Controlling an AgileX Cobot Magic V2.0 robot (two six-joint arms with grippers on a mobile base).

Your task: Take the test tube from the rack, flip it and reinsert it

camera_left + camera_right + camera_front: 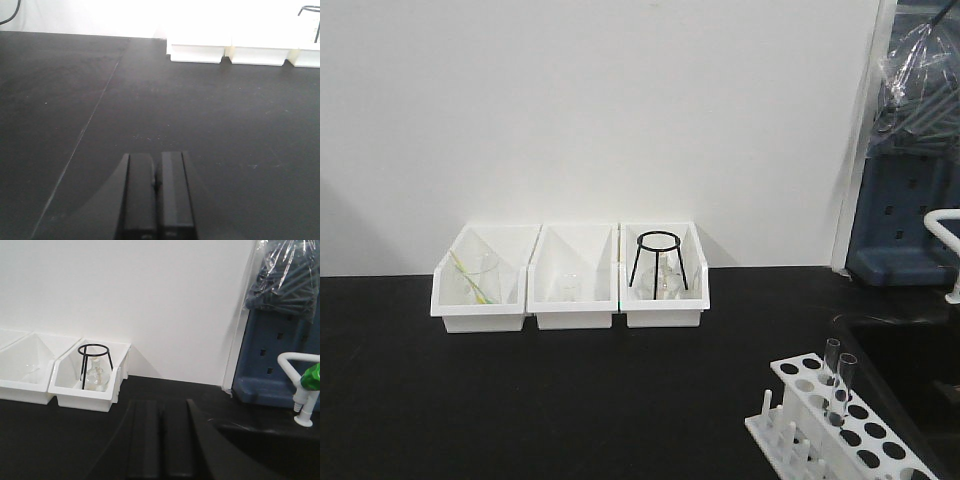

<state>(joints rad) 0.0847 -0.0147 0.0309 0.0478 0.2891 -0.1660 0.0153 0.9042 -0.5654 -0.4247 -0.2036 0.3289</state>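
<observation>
the test tube [839, 388] stands upright in the rack [840, 425], in a hole on the far row, at the near right corner of the black tabletop [570, 400]. it looks like clear glass, and a second, similar outline just beside it makes it hard to say whether one tube or two stand there. by judgement it is light, stiff, smooth and slippery, and it will crack under a hard squeeze or a knock against the hole's rim. the best hold seems to be the bare upper part above the top plate, taken gently and lifted straight up before any turning. the rack itself is small white plastic with round holes and a row of upright pegs along its near left side; being light, it may shift or tip if the tube drags in the hole.

the left claw [156, 200] hangs over bare tabletop with its fingers pressed together and nothing between them. the right claw [160, 440] is likewise drawn together and empty, facing the far wall.

well apart, at the far edge, three white bins [570, 280] sit side by side; the right one holds a black wire stand [657, 262] over a small flask. a sink tap [300, 390] shows at the far right.
</observation>
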